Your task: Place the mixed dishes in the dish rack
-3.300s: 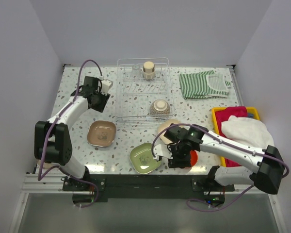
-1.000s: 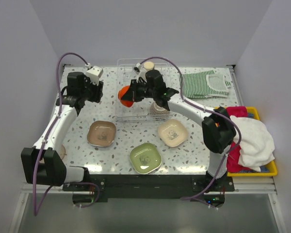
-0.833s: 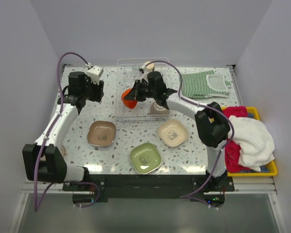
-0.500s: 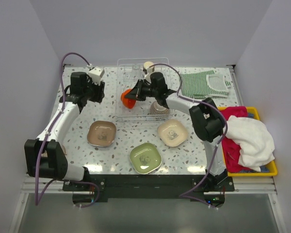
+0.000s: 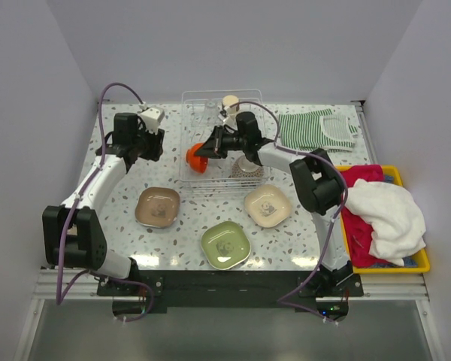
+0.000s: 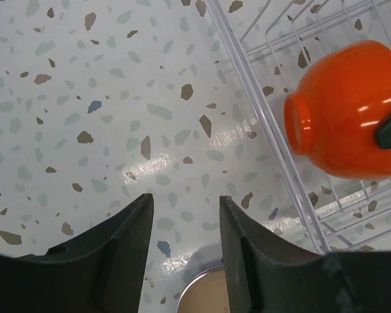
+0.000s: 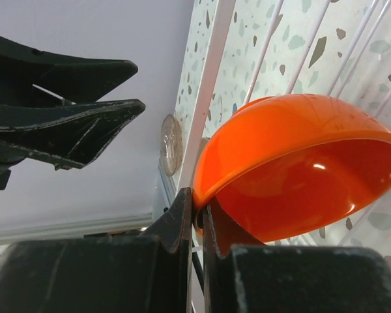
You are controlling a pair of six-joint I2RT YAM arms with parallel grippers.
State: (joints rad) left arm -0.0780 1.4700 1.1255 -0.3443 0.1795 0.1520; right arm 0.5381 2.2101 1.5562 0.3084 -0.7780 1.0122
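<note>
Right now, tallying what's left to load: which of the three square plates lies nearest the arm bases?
The green plate, in front of and between the brown plate and the cream plate, which both lie farther back.

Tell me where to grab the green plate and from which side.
Pinch the green plate by its raised rim, straddling a straight edge from above. It lies flat, face up, on the table, so its sides offer little purchase. The near edge, away from the brown plate and cream plate, looks freest.
</note>
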